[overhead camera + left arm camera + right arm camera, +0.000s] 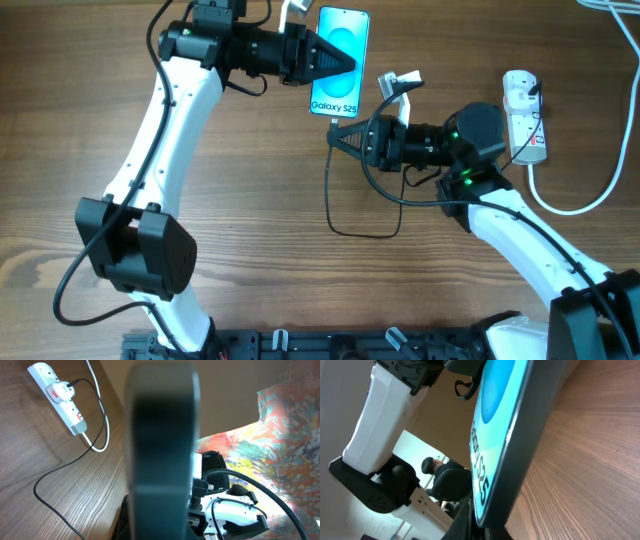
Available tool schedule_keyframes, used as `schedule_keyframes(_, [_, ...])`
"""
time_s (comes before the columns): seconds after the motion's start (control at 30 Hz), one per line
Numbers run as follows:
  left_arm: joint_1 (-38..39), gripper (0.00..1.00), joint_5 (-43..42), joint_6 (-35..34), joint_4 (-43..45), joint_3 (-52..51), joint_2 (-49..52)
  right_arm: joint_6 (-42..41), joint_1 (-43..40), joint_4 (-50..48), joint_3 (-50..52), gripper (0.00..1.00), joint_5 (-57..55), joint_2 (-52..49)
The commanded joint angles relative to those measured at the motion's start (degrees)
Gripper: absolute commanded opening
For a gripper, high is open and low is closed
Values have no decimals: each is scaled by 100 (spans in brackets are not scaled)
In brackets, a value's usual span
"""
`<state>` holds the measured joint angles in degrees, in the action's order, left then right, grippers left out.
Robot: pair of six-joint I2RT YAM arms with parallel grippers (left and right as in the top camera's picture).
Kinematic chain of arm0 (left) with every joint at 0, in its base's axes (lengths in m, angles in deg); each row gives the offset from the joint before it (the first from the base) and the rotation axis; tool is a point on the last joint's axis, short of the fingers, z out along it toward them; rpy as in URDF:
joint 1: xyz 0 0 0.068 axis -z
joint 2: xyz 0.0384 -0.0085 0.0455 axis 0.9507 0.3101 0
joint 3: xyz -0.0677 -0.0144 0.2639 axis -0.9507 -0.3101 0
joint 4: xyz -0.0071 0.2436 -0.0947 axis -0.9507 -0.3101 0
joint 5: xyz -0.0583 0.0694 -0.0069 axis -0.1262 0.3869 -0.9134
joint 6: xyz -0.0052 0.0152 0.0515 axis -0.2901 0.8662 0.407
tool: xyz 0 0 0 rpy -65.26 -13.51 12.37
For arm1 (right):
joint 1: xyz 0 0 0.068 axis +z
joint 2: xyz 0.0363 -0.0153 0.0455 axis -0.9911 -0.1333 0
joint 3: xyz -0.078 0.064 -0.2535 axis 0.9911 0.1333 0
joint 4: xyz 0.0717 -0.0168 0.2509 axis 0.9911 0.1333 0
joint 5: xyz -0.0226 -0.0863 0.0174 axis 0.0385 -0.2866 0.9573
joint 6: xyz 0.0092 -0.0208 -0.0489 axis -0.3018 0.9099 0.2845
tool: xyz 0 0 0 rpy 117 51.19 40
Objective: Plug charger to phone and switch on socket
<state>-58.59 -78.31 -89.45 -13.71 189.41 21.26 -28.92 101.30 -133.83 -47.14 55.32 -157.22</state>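
**At the Table's Far Side: Phone Pinched, Plug at Its Lower End**

Toward the far middle of the wooden table (250, 200), clamped in the left gripper (322, 58) by one long edge: the phone (345, 40), teal-blue screen lit and facing up, "Galaxy S25" in black at the end nearer the robot. Reaching in from the left, jaws closed tight on the handset's side. Seen from the left wrist only as a dark, blurred bar straight ahead, edge-on, filling the middle of the view. Held well clear of the wood.

Just below that lower end, pointing up at it — the right gripper (338, 140), jaws closed on the charger (329, 195) close behind its small black plug. Plug tip right at the phone's bottom edge; seated or only touching, impossible to say from above. From the right wrist, the lit screen and its dark rim, very close, slanting across the picture, with wood grain to the right; own fingers not made out there.

Trailing from the closed jaws, thin black cable: down toward the robot, round in a loose loop on the table, then back under the right arm.

Farther right, well apart from the phone — the socket (527, 120), white and oblong, red mark on its face, a white adapter block (518, 87) plugged in at its far end, thin black cable leaving that block. Thick white lead (572, 211) curving away from the strip's near end toward the right edge.
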Motion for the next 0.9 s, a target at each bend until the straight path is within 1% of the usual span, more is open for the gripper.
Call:
schedule_keyframes(0.0, [2,4,-140,13,15,72,-212,44,-31,-39,-107,4,66,-61])
schedule_keyframes(0.63, [17,4,-136,39,-111,72,-210,0,-28,-83,-107,4,4,-61])
schedule_keyframes(0.7, [63,4,-136,168,-114,72,-210,0,-28,-81,-107,4,4,-61])
schedule_keyframes(0.87, [155,4,-136,186,-111,72,-210,-2,-31,-81,-107,4,4,-61])
